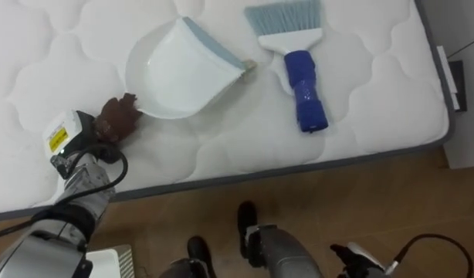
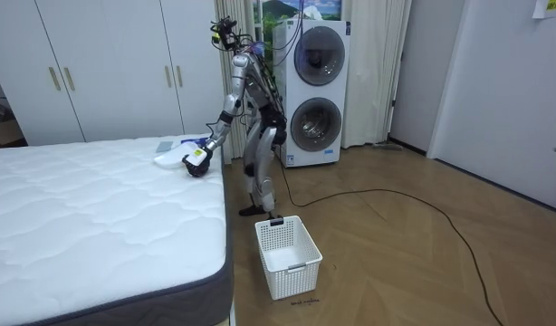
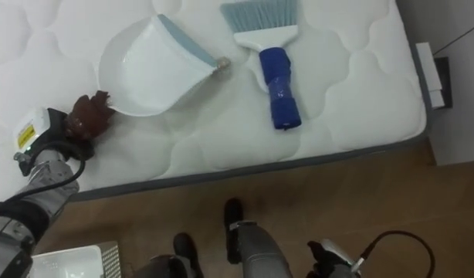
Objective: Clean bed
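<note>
A white dustpan (image 1: 175, 73) with a grey-blue lip lies on the white quilted mattress (image 1: 376, 116). To its right lies a brush (image 1: 299, 69) with a blue handle and pale blue bristles. My left hand (image 1: 98, 139) rests on the mattress near the front edge, its fingers curled round the dustpan's brown-wrapped handle. In the room view I stand at the bed's side with that left hand (image 2: 196, 161) stretched over the mattress. My right hand (image 1: 362, 261) hangs low by my side.
A white mesh basket (image 2: 287, 256) stands on the wood floor beside my feet, close to the bed's edge (image 1: 299, 168). Two stacked washing machines (image 2: 314, 91) are behind me, and white wardrobes (image 2: 106, 63) stand beyond the bed.
</note>
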Controlling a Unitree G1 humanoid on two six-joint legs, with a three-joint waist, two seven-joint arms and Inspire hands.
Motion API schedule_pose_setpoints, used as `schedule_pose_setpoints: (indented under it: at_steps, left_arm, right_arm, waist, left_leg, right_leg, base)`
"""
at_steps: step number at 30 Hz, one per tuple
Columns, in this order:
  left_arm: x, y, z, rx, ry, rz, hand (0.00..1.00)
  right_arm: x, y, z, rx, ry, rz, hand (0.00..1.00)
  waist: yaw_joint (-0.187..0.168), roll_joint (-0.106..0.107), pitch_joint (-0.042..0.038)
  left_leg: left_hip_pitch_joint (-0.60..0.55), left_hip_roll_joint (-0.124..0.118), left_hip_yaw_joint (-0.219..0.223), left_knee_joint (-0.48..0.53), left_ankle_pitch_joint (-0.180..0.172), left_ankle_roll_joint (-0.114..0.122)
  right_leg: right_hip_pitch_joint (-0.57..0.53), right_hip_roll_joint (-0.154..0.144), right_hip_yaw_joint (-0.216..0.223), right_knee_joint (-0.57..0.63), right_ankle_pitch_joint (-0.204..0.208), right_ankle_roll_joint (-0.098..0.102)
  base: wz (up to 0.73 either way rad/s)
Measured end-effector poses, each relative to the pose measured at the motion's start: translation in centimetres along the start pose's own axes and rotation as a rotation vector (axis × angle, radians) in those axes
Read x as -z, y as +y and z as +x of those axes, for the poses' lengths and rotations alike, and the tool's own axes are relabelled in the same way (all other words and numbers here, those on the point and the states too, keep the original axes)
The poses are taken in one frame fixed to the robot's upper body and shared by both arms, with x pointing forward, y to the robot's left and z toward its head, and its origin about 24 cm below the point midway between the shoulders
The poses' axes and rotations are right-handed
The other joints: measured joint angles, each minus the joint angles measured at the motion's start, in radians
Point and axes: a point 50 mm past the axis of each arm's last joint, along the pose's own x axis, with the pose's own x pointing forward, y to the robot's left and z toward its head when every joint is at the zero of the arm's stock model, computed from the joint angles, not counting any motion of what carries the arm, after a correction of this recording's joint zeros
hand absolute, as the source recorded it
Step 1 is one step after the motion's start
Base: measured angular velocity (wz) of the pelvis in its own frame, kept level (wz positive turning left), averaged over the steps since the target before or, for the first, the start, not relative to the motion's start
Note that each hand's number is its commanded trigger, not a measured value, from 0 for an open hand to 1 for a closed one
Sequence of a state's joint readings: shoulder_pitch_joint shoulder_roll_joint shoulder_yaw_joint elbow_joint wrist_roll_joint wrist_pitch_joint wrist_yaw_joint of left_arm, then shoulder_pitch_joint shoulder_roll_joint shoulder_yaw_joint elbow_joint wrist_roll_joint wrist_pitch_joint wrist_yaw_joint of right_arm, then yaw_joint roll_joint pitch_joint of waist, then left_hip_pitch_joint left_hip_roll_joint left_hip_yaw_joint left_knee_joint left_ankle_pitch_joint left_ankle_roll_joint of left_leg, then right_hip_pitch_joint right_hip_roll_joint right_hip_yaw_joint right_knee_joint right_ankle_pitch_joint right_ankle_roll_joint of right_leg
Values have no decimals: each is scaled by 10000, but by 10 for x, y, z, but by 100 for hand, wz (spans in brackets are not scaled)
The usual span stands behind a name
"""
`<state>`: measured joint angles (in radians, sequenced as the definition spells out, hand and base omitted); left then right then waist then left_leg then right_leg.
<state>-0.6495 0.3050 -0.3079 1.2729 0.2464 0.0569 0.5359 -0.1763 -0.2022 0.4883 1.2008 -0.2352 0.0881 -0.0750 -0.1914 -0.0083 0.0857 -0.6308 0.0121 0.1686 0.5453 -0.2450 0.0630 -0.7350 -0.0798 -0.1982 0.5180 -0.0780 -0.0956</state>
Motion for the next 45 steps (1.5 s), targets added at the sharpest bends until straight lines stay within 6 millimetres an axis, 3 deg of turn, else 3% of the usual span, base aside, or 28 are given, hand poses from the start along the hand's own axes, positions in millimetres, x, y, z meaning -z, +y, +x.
schedule_pose_setpoints:
  at_steps: [4,14,18,21,23,25,31,38,45]
  left_arm:
    - [1,0,0,-4,-52,-196,100]
    - [4,0,-1,-49,-466,117,100]
    - [5,2,-1,-260,-732,244,100]
    - [11,-1,-5,-475,-1021,624,100]
    - [13,-2,-7,-628,-1303,1018,100]
    - [16,-1,-8,-930,-1612,1627,100]
    - [32,0,-14,-1444,-1883,2622,100]
    - [44,-6,-22,-1660,-2364,3601,100]
    - [58,-11,-29,-1441,-2431,4313,100]
  right_arm:
    - [2,-1,0,8,-16,7,0]
    - [3,-6,0,300,-145,928,0]
    - [7,-16,0,865,-86,2647,0]
    - [10,-27,0,1335,-104,4919,0]
    - [10,-32,-1,1590,-149,6246,0]
    - [6,-44,0,1968,-332,7637,0]
    - [-6,-71,-1,2948,-827,9515,0]
    - [-39,-112,-11,4553,-2444,10639,0]
    - [-59,-133,-24,5916,-3368,10794,0]
  waist:
    - [234,31,-9]
    - [457,52,-38]
    - [534,65,-53]
    - [536,49,-108]
    - [536,47,-194]
    - [544,27,-220]
    - [594,-23,-241]
    - [584,-145,-275]
    - [610,-336,-247]
  left_leg:
    - [8,120,116,61,-78,-34]
    - [168,105,248,76,-79,-54]
    - [169,135,255,187,-79,-59]
    - [191,133,255,248,-85,-71]
    - [190,137,263,258,-83,-77]
    - [256,131,354,275,-82,-76]
    - [416,108,411,270,-80,-74]
    - [670,120,453,236,-80,-72]
    - [728,112,461,240,-90,-60]
  right_leg:
    - [-11,99,64,28,-10,-57]
    - [7,104,241,210,-40,-74]
    - [29,123,248,232,-17,-107]
    - [42,127,282,261,-9,-118]
    - [43,128,284,250,-7,-122]
    - [50,112,352,324,-2,-130]
    - [149,127,474,365,1,-112]
    - [426,130,474,307,5,-80]
    - [440,102,456,353,-17,-92]
  base:
    - [-9]
    - [-3]
    - [0]
    - [0]
    - [-2]
    - [-8]
    - [-3]
    - [0]
    - [-1]
